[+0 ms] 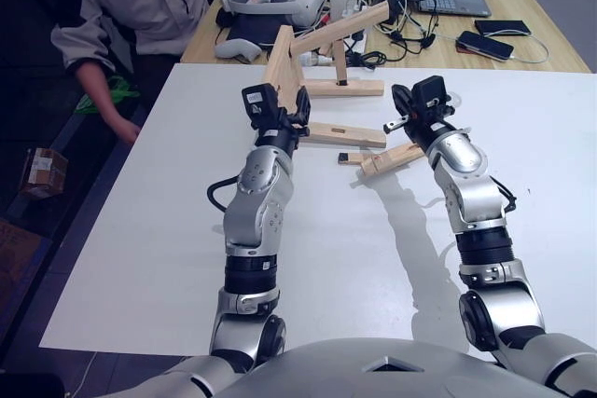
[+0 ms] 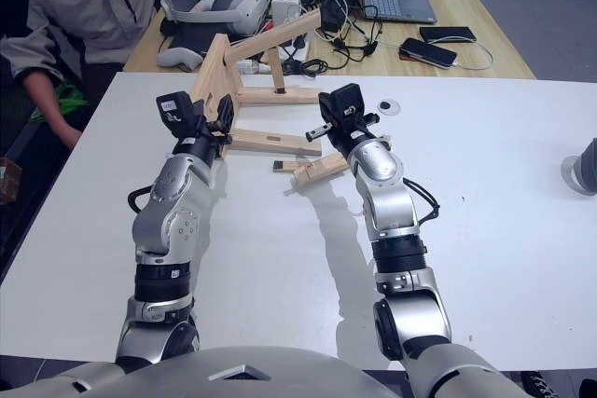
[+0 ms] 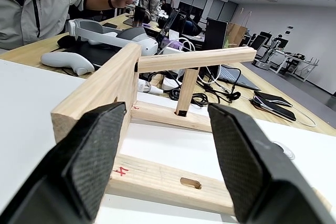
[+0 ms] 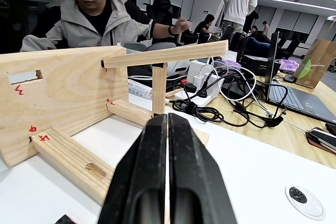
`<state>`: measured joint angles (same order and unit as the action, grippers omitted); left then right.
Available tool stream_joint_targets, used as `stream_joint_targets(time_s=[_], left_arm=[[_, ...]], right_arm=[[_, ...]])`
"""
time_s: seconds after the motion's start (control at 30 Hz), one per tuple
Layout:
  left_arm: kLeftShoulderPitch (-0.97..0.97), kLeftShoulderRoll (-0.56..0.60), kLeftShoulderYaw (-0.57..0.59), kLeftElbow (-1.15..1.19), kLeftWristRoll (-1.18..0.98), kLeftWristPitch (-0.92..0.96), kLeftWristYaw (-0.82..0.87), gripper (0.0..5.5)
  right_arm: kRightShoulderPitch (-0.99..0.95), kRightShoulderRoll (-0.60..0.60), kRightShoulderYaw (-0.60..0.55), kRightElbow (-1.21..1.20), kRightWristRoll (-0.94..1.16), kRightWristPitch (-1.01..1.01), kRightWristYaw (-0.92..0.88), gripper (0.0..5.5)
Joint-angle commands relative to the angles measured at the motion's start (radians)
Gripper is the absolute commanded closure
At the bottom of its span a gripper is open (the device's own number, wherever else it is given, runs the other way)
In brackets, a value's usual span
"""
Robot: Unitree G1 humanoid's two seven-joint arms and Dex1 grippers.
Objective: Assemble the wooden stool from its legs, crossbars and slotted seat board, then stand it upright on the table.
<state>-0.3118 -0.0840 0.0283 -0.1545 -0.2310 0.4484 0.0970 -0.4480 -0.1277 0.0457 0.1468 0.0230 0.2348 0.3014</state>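
The half-built pale wooden stool [image 1: 340,88] lay on its side on the white desk [image 1: 168,230], straight ahead of both claws. Its flat slotted seat board [image 4: 68,93] stood on edge ahead of the left claw, and the legs ran off from it toward the right claw's side. The nearest leg [image 3: 173,182], a squared bar with a slot cut in it, lay flat just beyond the claw tips, its long axis crosswise to their reach.

The left claw [image 1: 294,107] was the nearer one. It was released, its pads [image 3: 89,161] wide apart, with the board's corner and that leg's end lined up between them; I could not tell if anything touched. The right claw [image 4: 168,129] was clenched on nothing and pointed at the gap between the legs.

A loose short wooden bar [image 1: 387,160] lay slanted close under the right wrist, back from the tips, with a small black block [image 1: 343,156] near its end.

The right wrist camera made the board's slot and red marks plain, while the head view left them too small to read. The head view gave the loose bar's lie.
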Motion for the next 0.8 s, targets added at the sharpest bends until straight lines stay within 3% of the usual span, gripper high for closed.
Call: stream_joint_targets(time_s=[0.03,0.8], left_arm=[[0.011,-0.025,0.001,-0.002,-0.005,0.011,0.006,2.58],[-0.016,-0.024,0.017,0.027,-0.022,0.007,0.011,2.58]], right_arm=[[0.006,-0.003,-0.001,-0.015,0.014,0.010,0.004,5.47],[-0.022,-0.003,-0.008,0.017,0.015,0.011,0.001,5.47]])
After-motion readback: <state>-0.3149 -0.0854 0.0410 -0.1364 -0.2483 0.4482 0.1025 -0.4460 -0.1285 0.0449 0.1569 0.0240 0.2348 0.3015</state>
